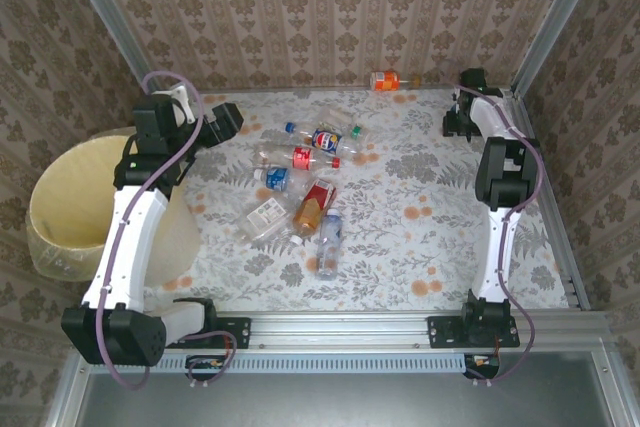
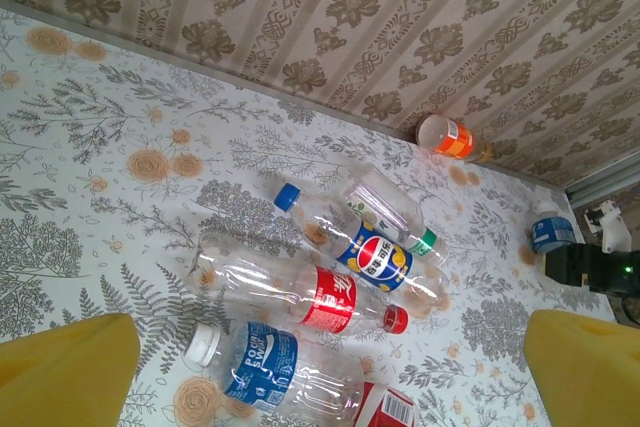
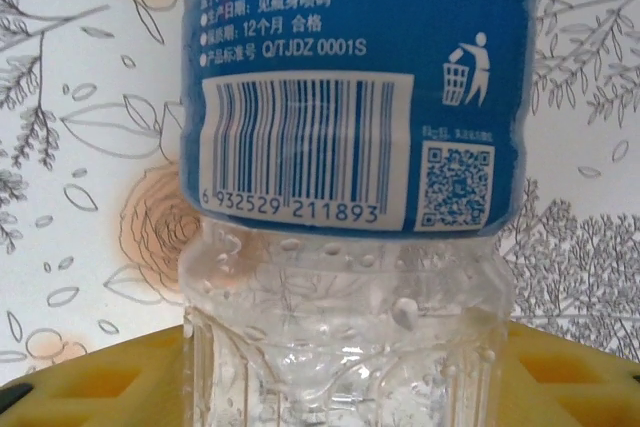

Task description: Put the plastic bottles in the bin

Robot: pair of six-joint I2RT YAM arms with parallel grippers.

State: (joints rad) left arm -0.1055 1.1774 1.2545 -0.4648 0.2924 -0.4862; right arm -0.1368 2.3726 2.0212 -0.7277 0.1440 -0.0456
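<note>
1. I am counting nine plastic bottles [image 1: 300, 158]. Seven are lying in a loose cluster mid-worktop [image 1: 430, 237]. One orange-labelled bottle [image 1: 385, 80] is resting against the far wall. One blue-labelled bottle [image 3: 350, 47] is sitting in the right gripper [image 1: 462, 97].
2. One bin [image 1: 70, 172] is standing at the worktop's left edge, with the left arm [image 1: 130, 237] crossing in front of its rim.
3. The left gripper [image 1: 225, 119] is hanging near the far-left corner, its fingers [image 2: 70, 372] spread wide with nothing between them.
4. The right gripper is clamping the blue-labelled bottle's clear base in the far-right corner.
5. The right wrist view is showing that bottle's barcode. The left wrist view is showing the cluster's blue, green, red and white caps.
</note>
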